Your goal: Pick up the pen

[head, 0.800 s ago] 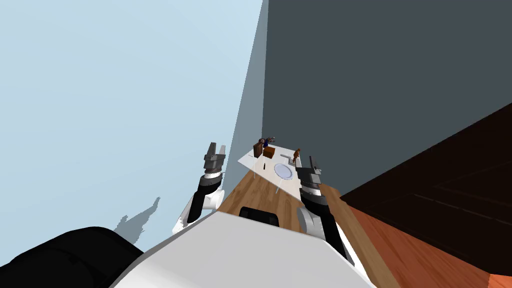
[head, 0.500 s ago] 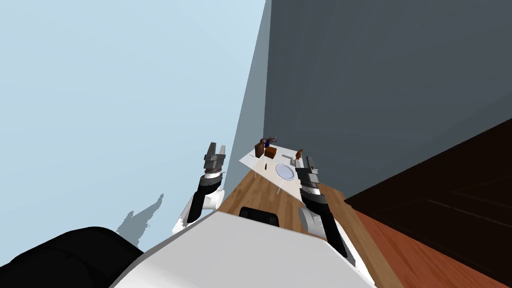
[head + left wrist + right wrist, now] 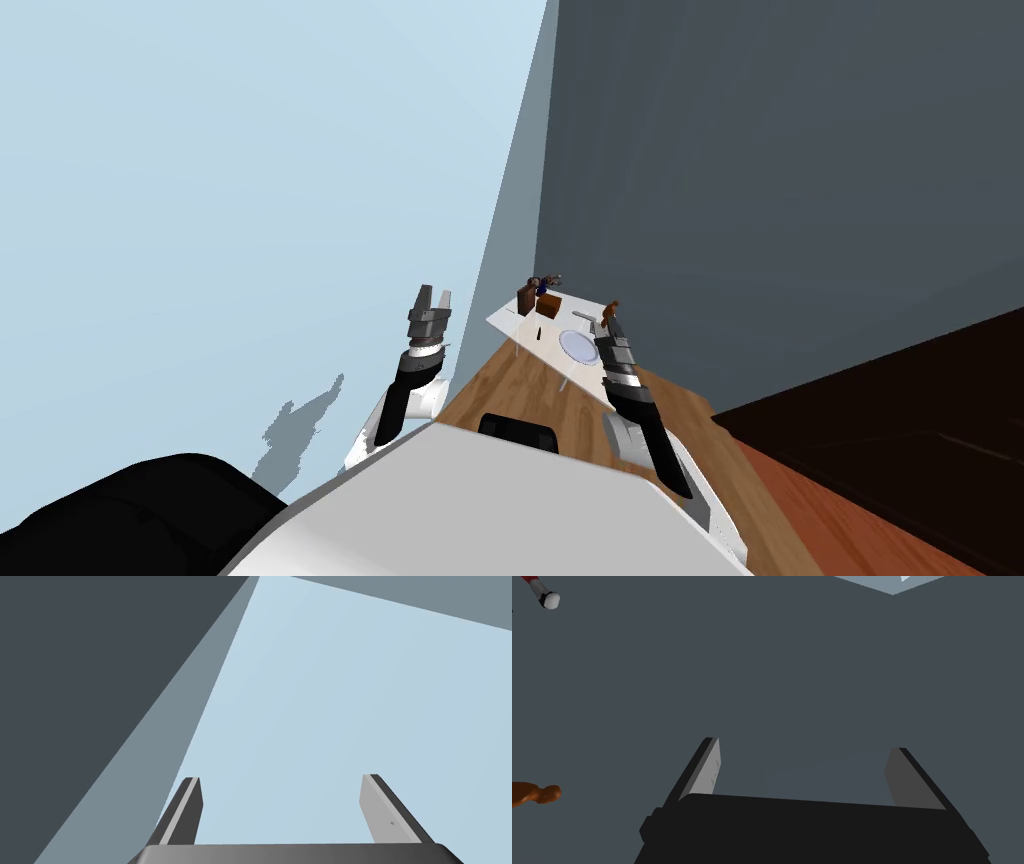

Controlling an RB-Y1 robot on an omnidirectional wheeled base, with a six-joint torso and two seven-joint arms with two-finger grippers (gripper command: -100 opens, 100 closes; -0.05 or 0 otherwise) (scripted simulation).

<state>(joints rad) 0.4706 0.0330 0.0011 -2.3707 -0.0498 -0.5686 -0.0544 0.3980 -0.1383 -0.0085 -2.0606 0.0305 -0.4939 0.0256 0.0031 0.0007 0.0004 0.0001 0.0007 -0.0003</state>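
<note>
Head view shows the pen [image 3: 538,333], small and dark, on the table [image 3: 505,320] between a box [image 3: 547,305] and a plate [image 3: 577,345] — the right gripper [image 3: 804,743], fingers apart as on the left gripper [image 3: 281,777], may bump the plate while reaching.

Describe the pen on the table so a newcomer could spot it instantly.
Find the small white table in the corner where the light blue wall meets the dark grey wall. On it lies a round pale plate, and the pen lies just left of that, nearer me than the brown box. It is the only short, thin black stick there.
</note>
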